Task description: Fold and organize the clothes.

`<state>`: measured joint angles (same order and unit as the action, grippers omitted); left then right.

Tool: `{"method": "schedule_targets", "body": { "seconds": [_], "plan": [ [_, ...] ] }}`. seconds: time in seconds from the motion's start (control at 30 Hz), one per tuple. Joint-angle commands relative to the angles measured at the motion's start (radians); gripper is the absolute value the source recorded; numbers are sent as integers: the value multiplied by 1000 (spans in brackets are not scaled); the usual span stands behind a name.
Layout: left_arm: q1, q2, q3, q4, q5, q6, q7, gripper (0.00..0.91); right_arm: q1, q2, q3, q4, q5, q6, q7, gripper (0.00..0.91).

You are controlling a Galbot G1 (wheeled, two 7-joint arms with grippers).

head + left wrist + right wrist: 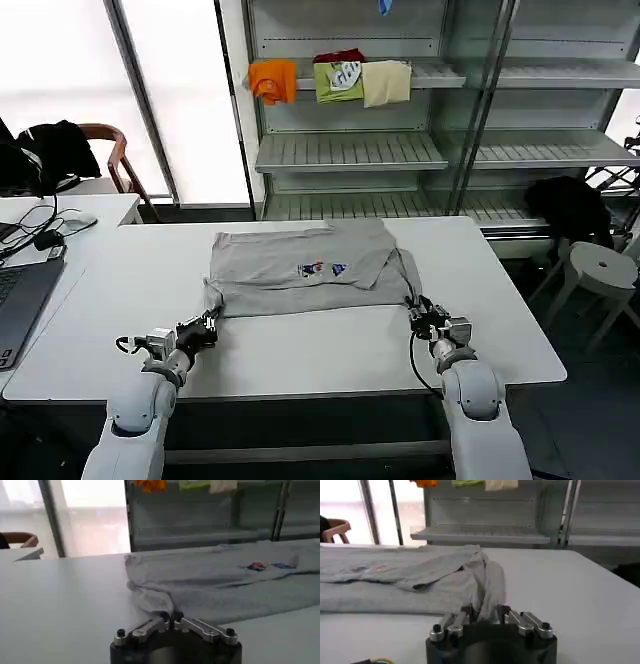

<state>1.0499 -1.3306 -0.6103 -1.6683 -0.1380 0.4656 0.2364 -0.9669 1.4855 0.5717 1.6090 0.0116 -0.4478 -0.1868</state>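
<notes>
shirt (300,268): light grey, plain apart from the print
chest print (322,269): small, multicoloured, red and blue bits showing
counter (330,345): plain white
left claw (209,327): black body, silver metal fingers (145,628)
right claw (420,318): black body, silver fingers (451,625)
arms: white shells, black cables at the wrists
shelf rack (350,150): pale grey, slatted shelves
shelf garments: orange one (273,80), green one (338,80) with a white mark, cream one (386,82)
chair (118,160): brown wood, black clothing (55,152) draped over it
stool (600,270): white
laptop (20,290): dark grey
</notes>
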Motion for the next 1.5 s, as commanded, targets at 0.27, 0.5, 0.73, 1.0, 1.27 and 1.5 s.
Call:
{"method": "schedule_targets", "body": {
  "seconds": [0.27,0.5,0.73,1.0,1.27,1.5],
  "plan": [
    [52,15,-12,-60,-40,5,11,0,-116,-21,-3,217,116,-117,42,0],
    [143,31,-27,-173,-102,24,8,0,-256,-42,-16,420,97,-133,83,0],
    [260,48,-48,-276,-97,33,-16,0,-377,-54,-6,536,85,-134,77,0],
    [400,50,-87,-388,-71,48,-81,0,-480,-58,1,588,26,-132,69,0],
    [461,40,-110,-438,-71,56,-129,0,-537,-74,-1,616,6,-131,18,0],
    [498,30,-103,-490,-70,85,-166,867,-550,-76,-14,615,-45,-131,-10,0]
  ]
}}
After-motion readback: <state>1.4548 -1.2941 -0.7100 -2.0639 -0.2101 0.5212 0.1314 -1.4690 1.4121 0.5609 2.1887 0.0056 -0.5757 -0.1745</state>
